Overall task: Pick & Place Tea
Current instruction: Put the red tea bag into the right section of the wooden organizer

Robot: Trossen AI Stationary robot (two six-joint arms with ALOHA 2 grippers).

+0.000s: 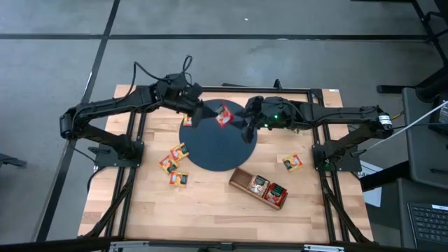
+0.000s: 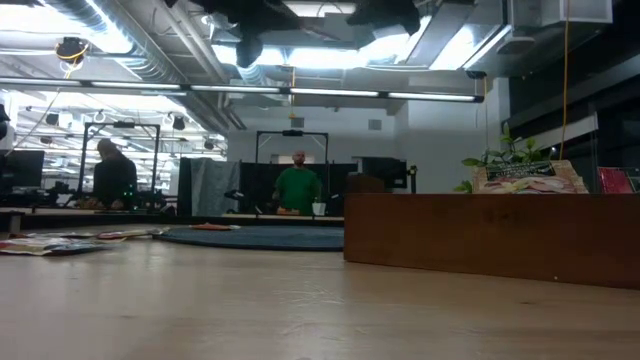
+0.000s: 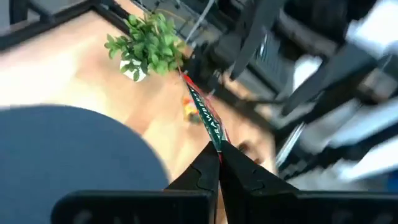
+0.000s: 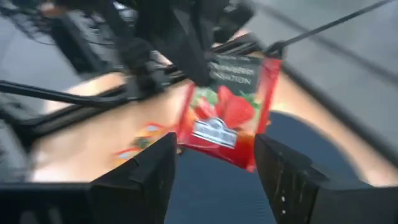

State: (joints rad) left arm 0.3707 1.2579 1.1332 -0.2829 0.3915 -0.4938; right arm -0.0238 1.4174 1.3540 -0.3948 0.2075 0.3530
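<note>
The left end effector [image 1: 210,110] hangs over the far rim of the round dark mat [image 1: 217,150], its fingers [image 3: 205,171] clenched on one edge of a red strawberry tea packet [image 1: 224,115]. The packet is off the counter [image 1: 210,203], between the two arms. In the left wrist view it shows edge-on, running straight out from the fingertips; in the right wrist view its printed face is turned toward the right arm's camera, slightly tilted, with the pinched edge uppermost. The right end effector [image 1: 246,126] sits just beside the packet on the other side, released, its fingers [image 4: 149,174] spread wide with the packet beyond them and not touching either one.

Below both, the mat is bare but for one packet at its far-left edge. Three more packets [image 1: 173,162] lie flat in a loose cluster near the mat's left edge, and a single one [image 1: 292,162] lies well apart on the right side of the counter. A long wooden tray [image 1: 257,187] rests at an angle just off the mat's near-right rim, with packets standing in two of its compartments. A small green plant [image 3: 148,43] stands near the counter's far edge. In the room beyond, a person in a green shirt [image 2: 297,188] is standing.
</note>
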